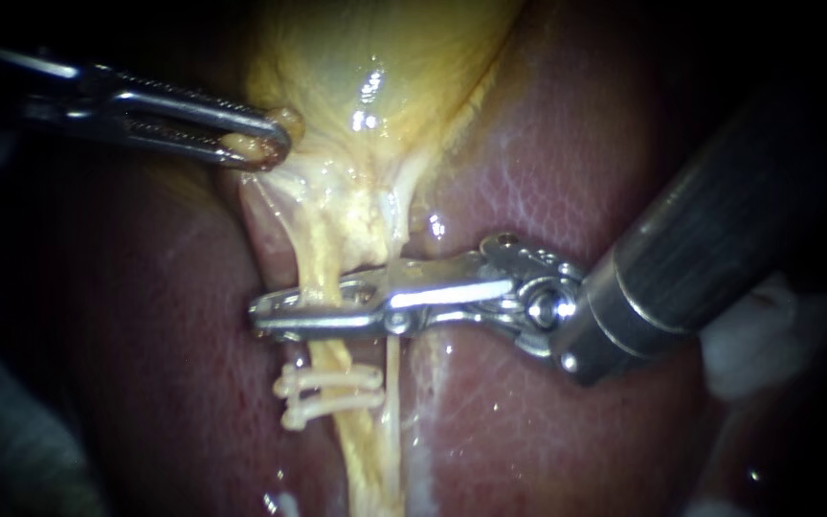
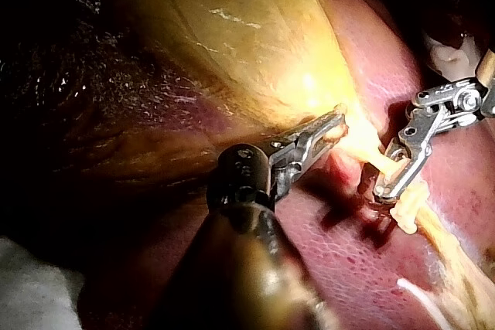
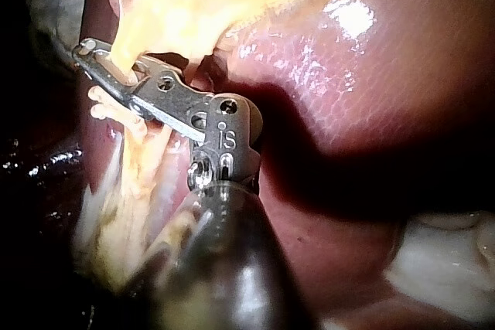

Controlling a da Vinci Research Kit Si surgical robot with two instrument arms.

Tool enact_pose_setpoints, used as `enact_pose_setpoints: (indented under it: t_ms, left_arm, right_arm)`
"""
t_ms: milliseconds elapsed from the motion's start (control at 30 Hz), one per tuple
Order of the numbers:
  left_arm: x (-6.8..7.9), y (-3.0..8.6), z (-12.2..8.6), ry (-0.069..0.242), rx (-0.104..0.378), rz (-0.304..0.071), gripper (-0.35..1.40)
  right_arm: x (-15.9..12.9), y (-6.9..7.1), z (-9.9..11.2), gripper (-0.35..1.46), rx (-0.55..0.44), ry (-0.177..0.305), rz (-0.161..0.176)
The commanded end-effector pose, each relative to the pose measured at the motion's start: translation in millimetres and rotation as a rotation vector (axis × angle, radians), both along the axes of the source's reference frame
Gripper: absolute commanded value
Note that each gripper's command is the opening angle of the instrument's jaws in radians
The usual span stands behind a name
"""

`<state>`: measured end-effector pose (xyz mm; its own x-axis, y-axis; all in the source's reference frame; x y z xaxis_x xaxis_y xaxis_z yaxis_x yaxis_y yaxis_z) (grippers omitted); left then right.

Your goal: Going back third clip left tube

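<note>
snugly, right instrument (image 1: 260,318) jaws on left tube (image 1: 322,260), just above two clips (image 1: 333,393)

Left instrument (image 1: 275,144) and right instrument (image 1: 265,316) are polished metal; liver (image 1: 547,163) and gallbladder (image 1: 366,67) glisten wet; clips (image 1: 332,393) look matt plastic.

My left instrument (image 2: 334,123), a dark shaft ending in a small metal pincer, has the pincer closed on the edge of the bulging yellow gallbladder (image 2: 232,36). Ahead of it, my right instrument (image 2: 394,179) has its silver pincer clamped across a thin pale-yellow tube (image 2: 370,161). Cream-coloured clips (image 2: 404,218) sit just beyond on the same strand. Glossy red liver (image 2: 348,268) lies beneath.
</note>
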<state>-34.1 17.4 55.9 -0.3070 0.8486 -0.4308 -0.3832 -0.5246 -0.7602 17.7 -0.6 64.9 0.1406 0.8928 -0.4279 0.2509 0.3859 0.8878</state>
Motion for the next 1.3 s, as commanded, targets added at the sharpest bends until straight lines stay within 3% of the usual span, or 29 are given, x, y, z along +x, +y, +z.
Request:
enact_pose_setpoints:
  t_ms: [33,133,200,367,567,733,833,1000,1200,1300]
  left_arm:
    - [0.0,0.0,0.0,-0.001,0.000,0.000,-0.35]
    - [0.0,0.0,0.1,-0.001,0.000,0.001,-0.35]
    - [0.0,0.0,0.1,-0.001,0.000,0.001,-0.35]
    - [0.0,0.0,0.1,-0.001,0.000,0.001,-0.35]
    - [0.0,0.0,0.1,-0.001,0.000,0.001,-0.35]
    - [0.1,0.0,0.1,-0.001,0.000,0.001,-0.35]
    - [0.2,0.0,0.0,-0.001,0.000,0.001,-0.35]
    - [0.5,0.0,0.0,-0.002,0.000,0.003,-0.35]
    - [0.5,0.0,0.0,-0.002,0.000,0.003,-0.35]
    - [0.5,0.0,0.0,-0.002,0.000,0.003,-0.35]
  right_arm:
    - [0.1,-0.1,0.1,-0.26,-0.001,0.000,0.000]
    - [0.7,-0.1,0.6,0.22,-0.032,-0.010,0.026]
    - [1.1,-0.1,1.0,0.35,-0.035,-0.012,0.028]
    - [2.0,-0.7,2.7,0.44,-0.047,-0.028,0.031]
    - [1.6,-0.8,4.7,0.48,-0.076,-0.113,0.019]
    - [0.4,-0.6,5.0,0.48,-0.100,-0.118,0.034]
    - [-0.8,-0.9,4.4,0.49,-0.182,-0.116,0.056]
    - [-4.1,-1.3,1.5,0.50,-0.424,-0.113,0.104]
    - [-8.7,-0.6,-2.9,0.50,-0.632,-0.215,0.030]
    - [-11.0,-0.2,-4.6,0.50,-0.695,-0.247,0.014]
